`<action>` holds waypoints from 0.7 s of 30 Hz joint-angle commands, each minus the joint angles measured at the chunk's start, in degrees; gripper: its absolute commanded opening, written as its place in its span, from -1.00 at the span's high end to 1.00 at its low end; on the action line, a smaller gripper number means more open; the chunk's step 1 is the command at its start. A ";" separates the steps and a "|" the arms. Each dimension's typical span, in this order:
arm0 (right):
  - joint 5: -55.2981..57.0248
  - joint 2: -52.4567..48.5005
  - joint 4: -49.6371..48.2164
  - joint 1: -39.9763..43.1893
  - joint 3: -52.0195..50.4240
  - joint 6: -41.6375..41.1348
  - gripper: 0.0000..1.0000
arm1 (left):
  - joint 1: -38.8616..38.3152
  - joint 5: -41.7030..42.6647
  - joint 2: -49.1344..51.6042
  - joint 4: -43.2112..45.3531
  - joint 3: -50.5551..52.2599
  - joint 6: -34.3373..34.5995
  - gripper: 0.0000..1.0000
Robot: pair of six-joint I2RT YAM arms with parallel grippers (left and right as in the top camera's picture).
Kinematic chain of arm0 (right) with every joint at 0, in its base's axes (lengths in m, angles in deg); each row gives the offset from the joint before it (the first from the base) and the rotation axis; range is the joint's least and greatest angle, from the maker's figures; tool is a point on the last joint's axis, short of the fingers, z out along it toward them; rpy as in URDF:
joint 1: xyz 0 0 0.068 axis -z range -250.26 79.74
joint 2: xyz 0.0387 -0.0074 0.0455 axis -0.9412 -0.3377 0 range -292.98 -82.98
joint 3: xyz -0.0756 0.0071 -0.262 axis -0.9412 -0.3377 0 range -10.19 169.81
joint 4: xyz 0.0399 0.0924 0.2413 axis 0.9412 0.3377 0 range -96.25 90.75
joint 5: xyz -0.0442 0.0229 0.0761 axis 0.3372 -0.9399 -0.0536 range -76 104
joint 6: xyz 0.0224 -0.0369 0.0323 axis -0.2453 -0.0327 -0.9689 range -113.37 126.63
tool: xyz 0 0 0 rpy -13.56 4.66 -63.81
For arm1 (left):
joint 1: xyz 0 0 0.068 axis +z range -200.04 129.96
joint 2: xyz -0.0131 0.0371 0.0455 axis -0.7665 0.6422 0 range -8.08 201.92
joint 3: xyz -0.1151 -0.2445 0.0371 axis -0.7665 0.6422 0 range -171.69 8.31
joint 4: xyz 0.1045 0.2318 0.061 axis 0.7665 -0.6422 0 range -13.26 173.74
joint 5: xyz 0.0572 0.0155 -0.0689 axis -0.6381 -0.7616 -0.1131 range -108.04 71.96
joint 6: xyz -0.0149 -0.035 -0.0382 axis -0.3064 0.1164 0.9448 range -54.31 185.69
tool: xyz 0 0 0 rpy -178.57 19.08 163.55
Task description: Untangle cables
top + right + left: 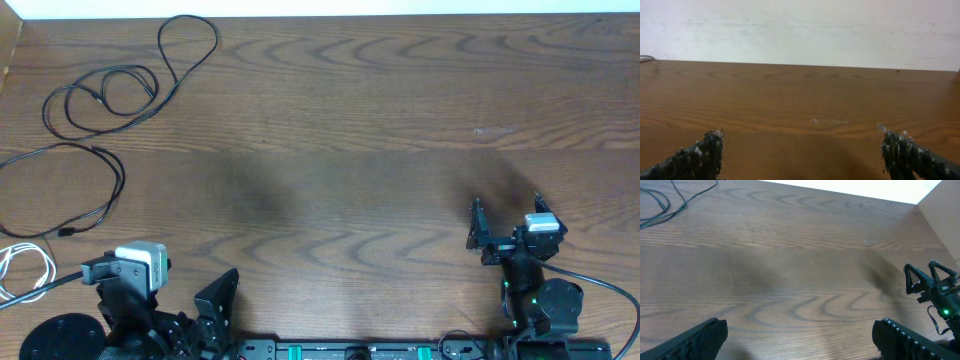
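Three cables lay at the left of the overhead frame, none of them held. First black cable (pixel 150 75) sat in the upper left, in several loose overlapping loops, one tall loop reaching up near the top edge. Second black cable (pixel 100 170) lay just below it at the left edge, one wide open curve with a small plug end near the middle left. The two blacks looked apart, with no crossing seen. White cable (pixel 30 265) was a small loop at the lower left edge, next to the left arm base, partly cut off by the frame.

Left gripper (pixel 800 330) was at the bottom left, fingers spread wide apart, nothing between them, only bare counter (pixel 350 120) ahead. Its wrist view caught a stretch of black cable in the upper left corner, far from the fingers.

Right gripper (pixel 802 145) was at the lower right of the overhead frame, well apart from all the cables. Fingers were also spread, nothing in them, well above the wood. A dark sliver showed at the far left edge of the right wrist view; couldn't tell which cable.
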 commanded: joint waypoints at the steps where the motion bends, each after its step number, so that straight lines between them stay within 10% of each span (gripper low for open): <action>1: -0.20 0.39 -0.11 0.02 -0.31 -0.17 -0.98 | -0.09 -0.76 0.02 -0.02 0.17 0.31 -0.95; 21: -0.20 0.37 -0.11 0.02 -0.31 -0.17 -0.98 | 2.71 0.04 -0.02 -1.38 0.70 0.28 -0.95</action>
